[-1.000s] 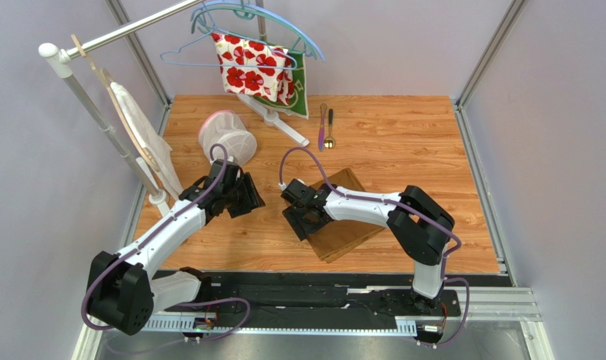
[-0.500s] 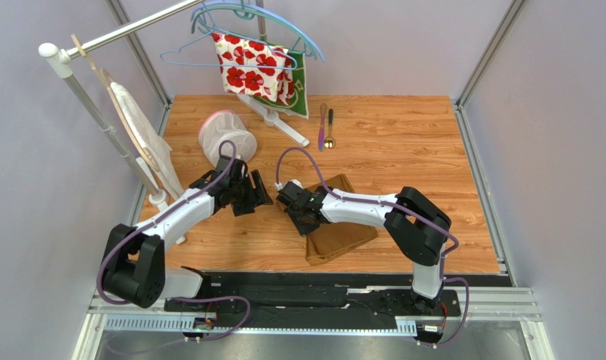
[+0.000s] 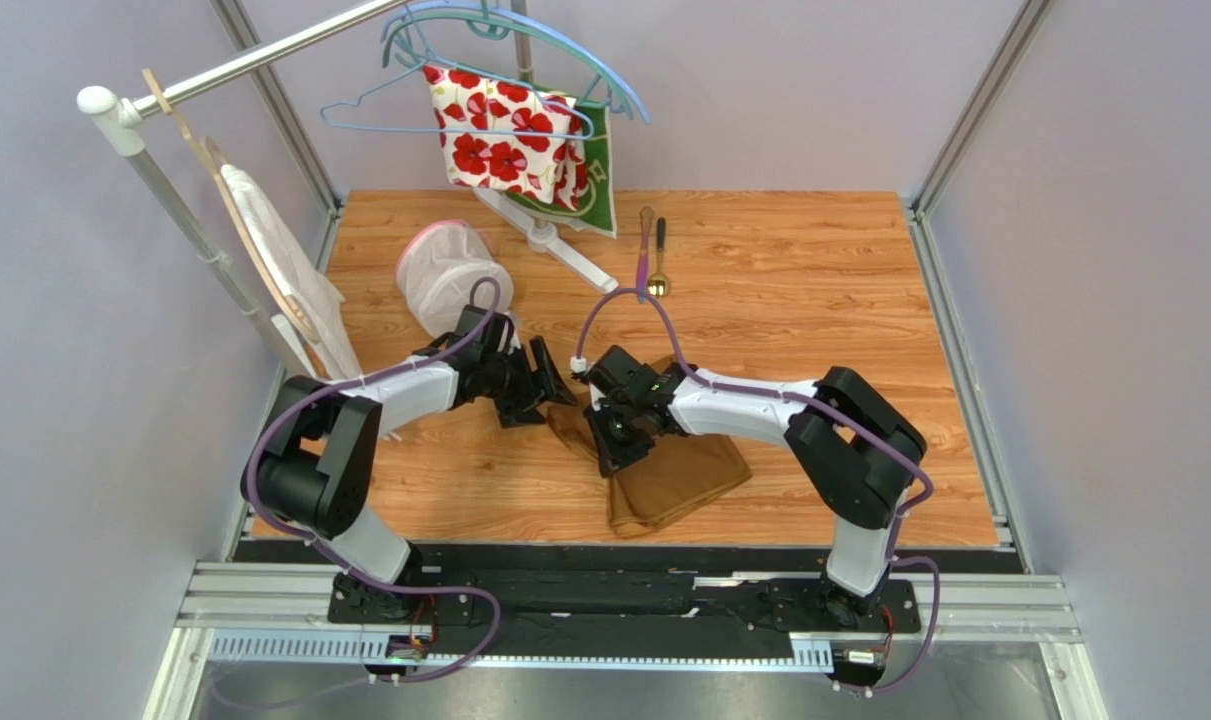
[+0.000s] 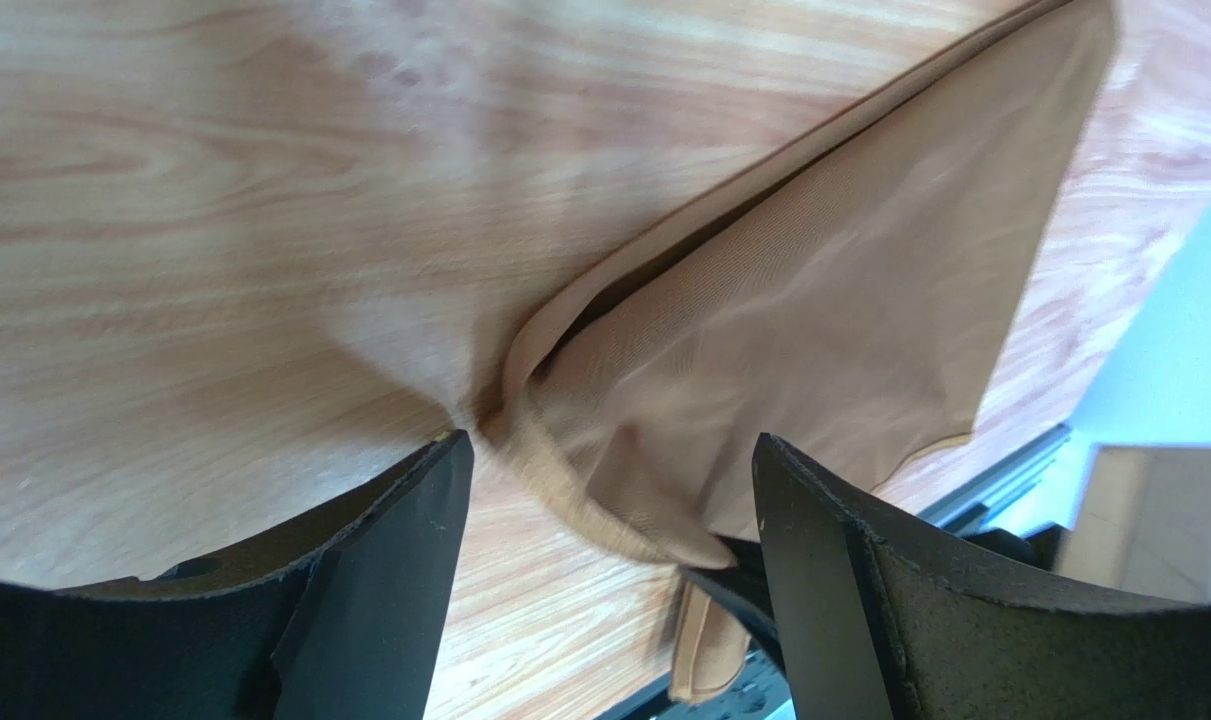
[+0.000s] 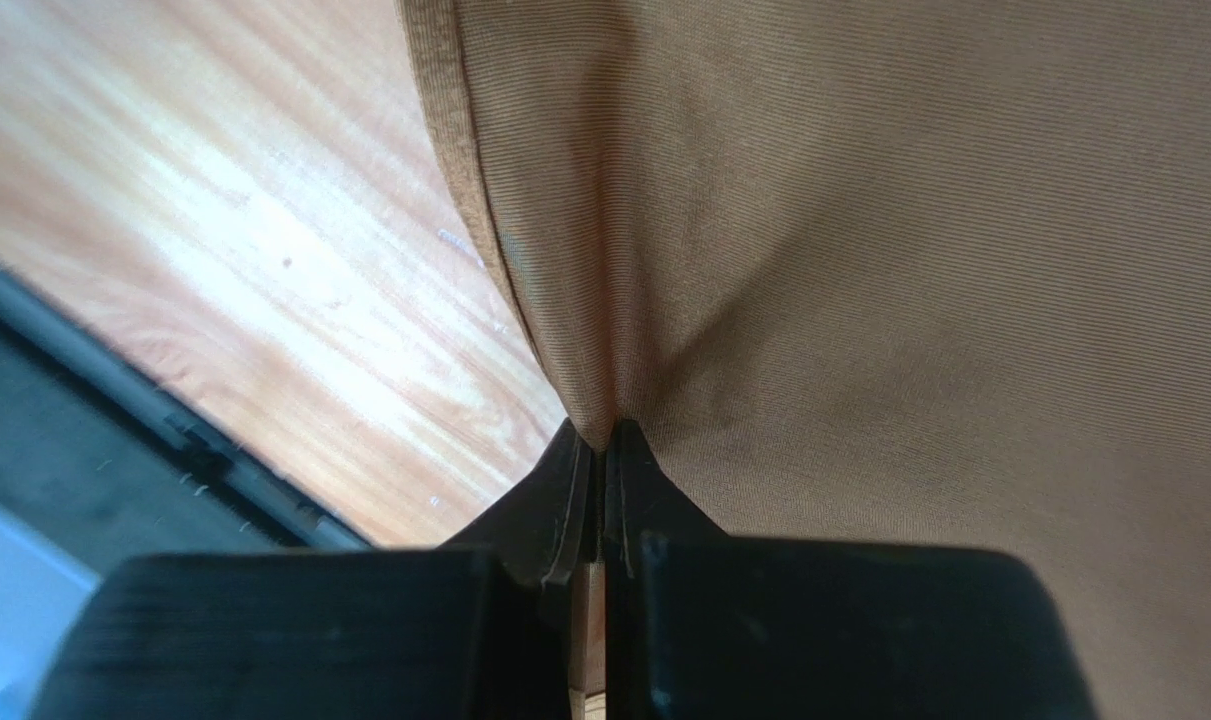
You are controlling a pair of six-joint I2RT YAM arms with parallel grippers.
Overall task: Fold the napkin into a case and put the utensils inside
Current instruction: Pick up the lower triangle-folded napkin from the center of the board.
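The golden-brown napkin (image 3: 686, 477) lies bunched in a loose fold at the table's middle; no narrow case shape is in view. My right gripper (image 3: 614, 435) is shut on a pinch of the napkin (image 5: 897, 270) near its hemmed edge, the right gripper (image 5: 604, 438) lifting a small ridge of cloth. My left gripper (image 3: 554, 393) stands open just left of it. In the left wrist view the left gripper (image 4: 611, 458) has a napkin (image 4: 837, 300) corner between its fingers, untouched. The utensils, one with a purple-pink handle (image 3: 644, 243) and a gold spoon (image 3: 658, 270), lie side by side at the back.
A clothes rack crosses the back left with hangers, a red-flowered cloth (image 3: 506, 128) and a green cloth (image 3: 608, 192). A pale mesh basket (image 3: 449, 270) lies on its side behind the left arm. A white bag (image 3: 288, 278) hangs at left. The black rail (image 3: 641, 570) edges the table's near side.
The right gripper shut on the napkin and dragged it, so the flat fold is now bunched. The left arm swung right to the napkin's left corner, its gripper opening wider.
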